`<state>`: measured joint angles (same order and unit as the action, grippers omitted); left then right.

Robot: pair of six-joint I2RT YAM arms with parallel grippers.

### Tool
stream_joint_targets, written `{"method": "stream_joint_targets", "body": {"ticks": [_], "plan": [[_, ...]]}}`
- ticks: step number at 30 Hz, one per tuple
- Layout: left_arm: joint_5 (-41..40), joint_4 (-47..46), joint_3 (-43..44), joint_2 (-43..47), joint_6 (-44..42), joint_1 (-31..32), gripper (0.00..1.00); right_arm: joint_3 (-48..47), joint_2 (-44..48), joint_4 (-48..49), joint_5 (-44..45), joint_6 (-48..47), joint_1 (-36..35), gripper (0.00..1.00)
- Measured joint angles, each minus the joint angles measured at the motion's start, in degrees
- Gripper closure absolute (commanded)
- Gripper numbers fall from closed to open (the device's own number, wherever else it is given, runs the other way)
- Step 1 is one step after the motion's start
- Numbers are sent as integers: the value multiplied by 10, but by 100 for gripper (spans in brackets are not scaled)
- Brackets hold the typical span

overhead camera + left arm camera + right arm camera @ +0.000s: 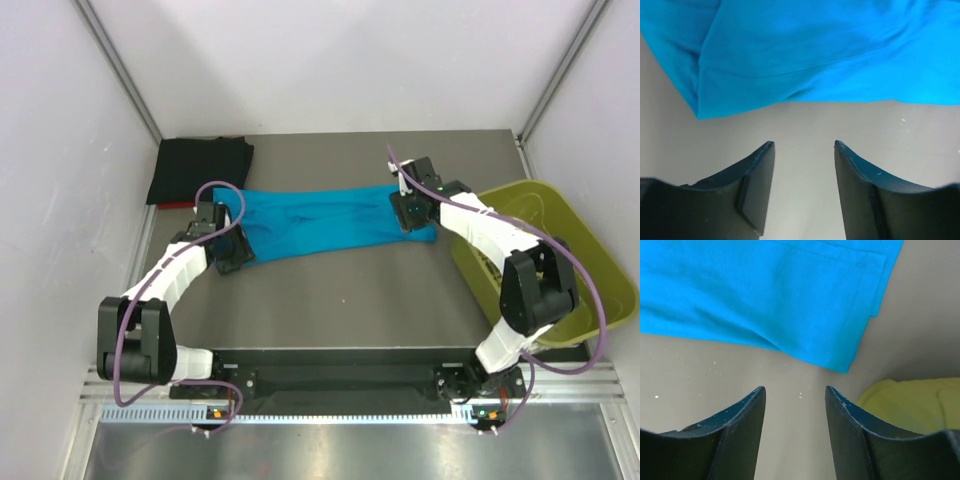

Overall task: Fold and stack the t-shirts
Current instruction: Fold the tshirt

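Bright teal-blue cloth t-shirt [330,222] stretched sideways; left tool [804,146], spread, off its left end, right tool [795,389], spread, off its right end.

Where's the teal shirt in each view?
Top external: shirt at centre, spread left to right.
Left wrist: shirt fills the top of the frame, one corner hanging low at the left.
Right wrist: shirt fills the top, one corner low, right of centre.
Landmark: bin at the right in top external and lower right in right wrist; not in left wrist.
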<state>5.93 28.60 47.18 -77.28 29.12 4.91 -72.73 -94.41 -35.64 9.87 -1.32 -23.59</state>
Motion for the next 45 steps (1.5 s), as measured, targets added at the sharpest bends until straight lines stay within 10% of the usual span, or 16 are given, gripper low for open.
{"method": "stream_joint_targets", "body": {"ticks": [22, 32, 45], "plan": [[-140, -21, -17, -3, 37, 0, 41, 33, -2, 2, 52, 30, -61, 44], [-178, -20, -12, -50, 22, 0, 100, 57, -2, 4, 85, 26, -61, 43], [-202, -19, -13, -34, -15, -36, 100, 121, 2, 50, 97, -66, -73, 46]]}}
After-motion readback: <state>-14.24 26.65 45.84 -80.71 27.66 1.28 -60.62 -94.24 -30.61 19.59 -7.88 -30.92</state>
